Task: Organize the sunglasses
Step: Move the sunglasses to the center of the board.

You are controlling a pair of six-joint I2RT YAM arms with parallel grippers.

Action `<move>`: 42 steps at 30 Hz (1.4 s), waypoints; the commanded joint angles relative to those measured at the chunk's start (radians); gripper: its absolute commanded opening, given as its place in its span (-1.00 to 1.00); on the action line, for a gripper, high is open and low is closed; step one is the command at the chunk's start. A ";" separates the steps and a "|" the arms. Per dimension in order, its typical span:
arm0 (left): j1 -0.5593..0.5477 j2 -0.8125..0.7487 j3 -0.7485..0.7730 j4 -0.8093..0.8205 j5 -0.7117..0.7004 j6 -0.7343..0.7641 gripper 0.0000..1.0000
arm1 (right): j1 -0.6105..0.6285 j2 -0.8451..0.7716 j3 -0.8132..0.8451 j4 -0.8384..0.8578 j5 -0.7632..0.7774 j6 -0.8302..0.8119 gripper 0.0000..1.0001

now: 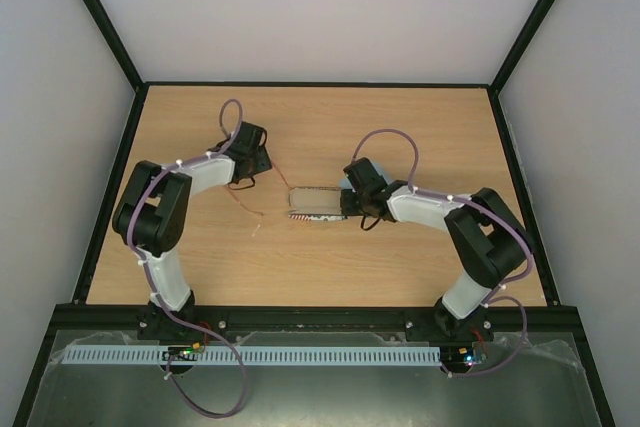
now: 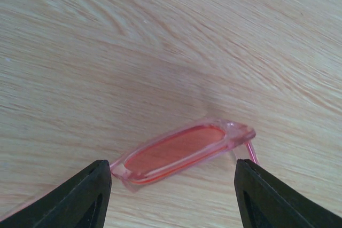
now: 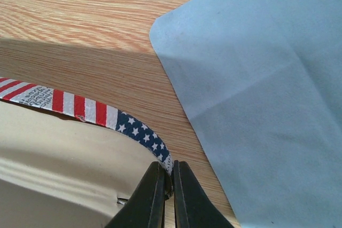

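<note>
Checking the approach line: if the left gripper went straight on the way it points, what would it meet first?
Probably the sunglasses, lying just ahead between the open fingers of the left gripper; depth is unclear.

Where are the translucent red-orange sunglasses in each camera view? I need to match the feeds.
Top external: translucent red-orange sunglasses left of centre, mostly hidden under the left gripper; thin temple arms show.
Left wrist: the sunglasses lie lower centre, between the open fingers.
Right wrist: not in it; the flag-printed oblong case shows instead.
Shared landmark: the light wood-grain table, in all three views.
</note>
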 commanded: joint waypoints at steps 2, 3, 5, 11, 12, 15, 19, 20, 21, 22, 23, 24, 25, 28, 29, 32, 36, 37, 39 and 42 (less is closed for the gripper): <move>0.058 0.021 0.020 -0.014 -0.046 0.032 0.31 | -0.001 0.034 0.038 0.021 -0.010 -0.011 -0.92; 0.069 0.020 0.019 -0.013 -0.049 0.035 0.31 | -0.001 0.039 0.040 0.023 -0.010 -0.009 -0.92; 0.091 0.018 0.020 -0.011 -0.064 0.040 0.31 | -0.001 0.048 0.044 0.030 -0.014 -0.009 -0.91; 0.162 0.025 0.044 -0.009 -0.079 0.060 0.31 | -0.001 0.081 0.078 0.036 -0.015 -0.009 -0.91; 0.173 0.023 0.048 -0.008 -0.079 0.063 0.30 | -0.001 0.090 0.088 0.036 -0.012 -0.009 -0.91; 0.202 0.009 0.062 -0.013 -0.077 0.074 0.30 | -0.001 0.123 0.126 0.038 -0.016 -0.007 -0.91; 0.217 -0.045 0.069 -0.030 -0.037 0.070 0.32 | -0.001 0.178 0.193 0.040 -0.013 -0.002 -0.91; 0.217 -0.057 0.068 -0.032 -0.024 0.069 0.33 | -0.001 0.191 0.204 0.038 -0.014 -0.001 -0.91; 0.216 -0.073 0.066 -0.036 -0.009 0.065 0.35 | -0.002 0.204 0.216 0.037 -0.017 -0.002 -0.91; 0.216 -0.095 0.065 -0.043 0.003 0.061 0.36 | -0.004 0.212 0.229 0.030 -0.019 -0.005 -0.90; 0.216 -0.110 0.064 -0.050 0.014 0.055 0.38 | -0.003 0.216 0.239 0.025 -0.021 -0.006 -0.86; 0.216 -0.124 0.061 -0.054 0.027 0.052 0.39 | -0.004 0.213 0.239 0.020 -0.017 -0.009 -0.84; 0.216 -0.140 0.056 -0.059 0.040 0.050 0.40 | -0.005 0.207 0.234 0.019 -0.016 -0.012 -0.78; 0.215 -0.186 0.039 -0.067 0.078 0.044 0.43 | -0.015 0.174 0.208 0.012 -0.010 -0.021 -0.47; 0.215 -0.201 0.032 -0.068 0.090 0.041 0.44 | -0.020 0.162 0.199 0.008 -0.010 -0.024 -0.39; 0.213 -0.245 0.018 -0.079 0.119 0.036 0.48 | -0.034 0.107 0.170 -0.003 -0.003 -0.030 -0.26; 0.212 -0.309 0.020 -0.114 0.145 0.042 0.54 | -0.051 -0.004 0.125 -0.030 0.036 -0.027 -0.14; 0.211 -0.328 0.019 -0.125 0.151 0.043 0.55 | -0.055 -0.035 0.110 -0.040 0.053 -0.023 -0.10; 0.206 -0.364 0.014 -0.143 0.172 0.044 0.59 | -0.068 -0.086 0.083 -0.057 0.071 -0.015 -0.08; 0.197 -0.423 -0.007 -0.167 0.212 0.044 0.66 | -0.088 -0.113 0.044 -0.089 0.086 -0.002 -0.16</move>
